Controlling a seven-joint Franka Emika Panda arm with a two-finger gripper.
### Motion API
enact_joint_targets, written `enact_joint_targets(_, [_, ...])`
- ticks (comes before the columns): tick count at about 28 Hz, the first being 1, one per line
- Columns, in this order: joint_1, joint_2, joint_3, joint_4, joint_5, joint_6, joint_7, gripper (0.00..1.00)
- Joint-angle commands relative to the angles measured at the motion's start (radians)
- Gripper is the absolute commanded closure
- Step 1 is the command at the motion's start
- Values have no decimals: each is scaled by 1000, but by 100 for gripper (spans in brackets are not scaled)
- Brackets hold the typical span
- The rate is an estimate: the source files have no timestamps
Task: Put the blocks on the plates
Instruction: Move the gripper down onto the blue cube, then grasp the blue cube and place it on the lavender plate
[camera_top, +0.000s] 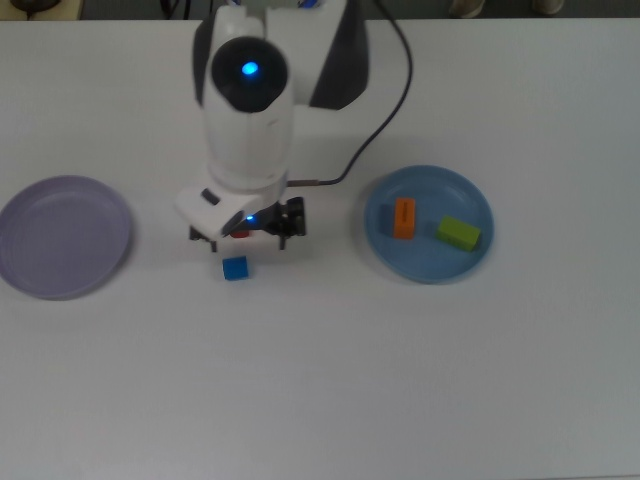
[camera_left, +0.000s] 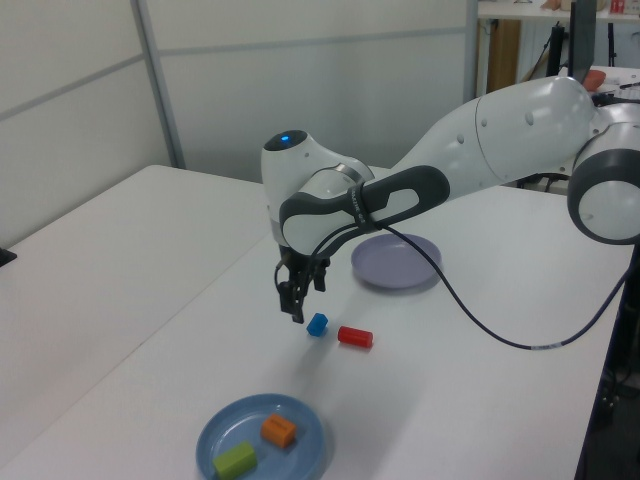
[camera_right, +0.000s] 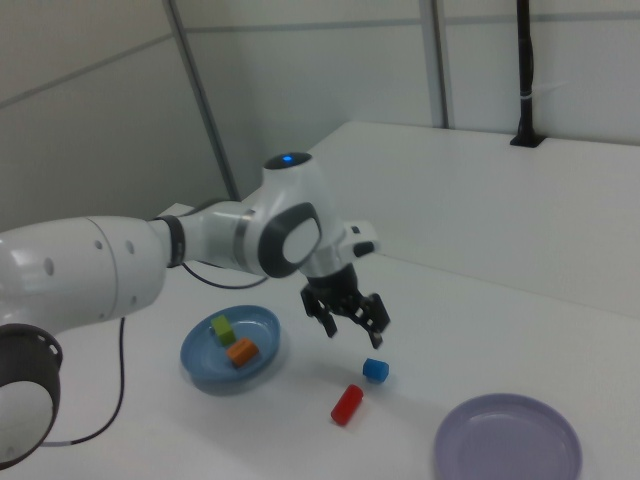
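Note:
My gripper (camera_top: 245, 232) hangs open and empty above the table, over the red cylinder (camera_left: 355, 337), which the top view mostly hides under the hand. The blue cube (camera_top: 235, 268) lies just in front of the gripper in the top view, close beside the red cylinder (camera_right: 346, 404). On the blue plate (camera_top: 430, 262), at the top view's right, lie the orange bar (camera_top: 404, 218) and the green bar (camera_top: 458, 233). The lavender plate (camera_top: 62, 236) sits bare at the top view's left.
The white arm and its black cable (camera_top: 385, 95) stretch from the top view's far edge down to the hand. The left view shows the white tabletop ending at an edge along the left view's left, with wall panels behind.

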Motion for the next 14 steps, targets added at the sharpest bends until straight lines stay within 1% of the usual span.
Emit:
enact_joint_targets(1, [-4, 43, 1, -9, -6, 22, -31, 0])
enact_joint_targets(3, [-29, 77, 1, -9, 2, 28, -32, 0])
enact_joint_targets(5, [-32, 94, 2, -9, 8, 66, -22, 0])
enact_joint_targets(7, [-30, 95, 4, -13, 11, 123, -15, 1])
enact_joint_targets(8, [-30, 95, 5, -18, 17, 149, -9, 20])
enact_joint_targets(12, [-39, 95, 5, -15, 55, 159, -2, 60])
enact_joint_targets(13, [-47, 95, 4, -13, 66, 159, -4, 66])
enact_joint_targets(14, [-58, 94, 4, -12, 74, 157, -10, 76])
